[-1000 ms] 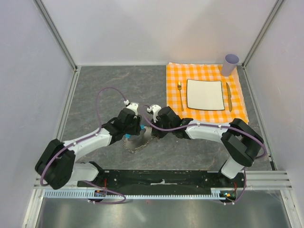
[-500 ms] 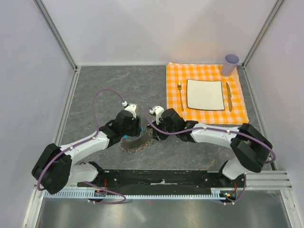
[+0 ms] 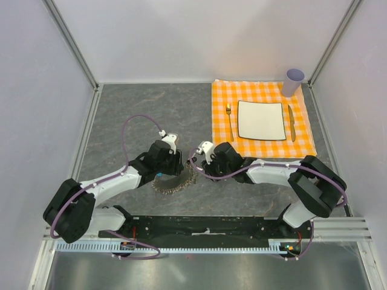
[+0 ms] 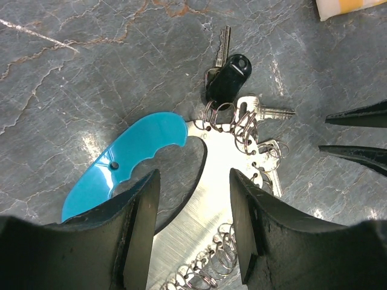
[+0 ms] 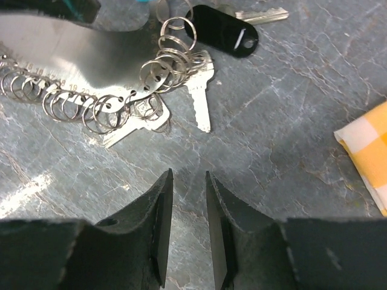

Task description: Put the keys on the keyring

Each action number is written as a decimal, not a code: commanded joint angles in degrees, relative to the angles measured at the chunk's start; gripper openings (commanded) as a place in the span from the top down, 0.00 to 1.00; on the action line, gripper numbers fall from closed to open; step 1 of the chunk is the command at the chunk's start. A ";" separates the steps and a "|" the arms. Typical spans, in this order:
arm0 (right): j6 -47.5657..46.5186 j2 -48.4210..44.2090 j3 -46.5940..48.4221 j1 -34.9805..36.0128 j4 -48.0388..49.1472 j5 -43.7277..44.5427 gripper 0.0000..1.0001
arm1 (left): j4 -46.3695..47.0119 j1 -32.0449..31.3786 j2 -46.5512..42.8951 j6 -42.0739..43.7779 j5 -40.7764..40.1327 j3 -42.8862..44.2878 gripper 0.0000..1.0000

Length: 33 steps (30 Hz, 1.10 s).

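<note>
The keyring [image 4: 208, 199] is a curved metal plate edged with several small rings, carrying a bright-blue tag [image 4: 130, 160] and a black fob [image 4: 228, 77]. It lies on the grey table between the arms [image 3: 175, 184]. The keys [image 4: 266, 111] hang from its rings beside the fob, and also show in the right wrist view [image 5: 199, 90]. My left gripper [image 4: 192, 193] is part open over the plate. My right gripper [image 5: 188, 175] is open a little with nothing in it, just short of the keys, above bare table.
An orange checked cloth [image 3: 263, 142] covers the back right, with a white plate [image 3: 261, 119], a fork [image 3: 229, 121], a knife [image 3: 291, 122] and a purple cup [image 3: 294, 81]. The cloth's corner [image 5: 366, 151] is close to my right gripper.
My right gripper has opened and pulled back to the right, away from the keys. My left gripper has stayed over the keyring, shifting only slightly.
</note>
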 commanded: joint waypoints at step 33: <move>-14.14 7.98 0.03 3.31 17.48 -7.11 0.86 | 8.36 1.20 -2.09 -1.36 4.55 -3.58 0.44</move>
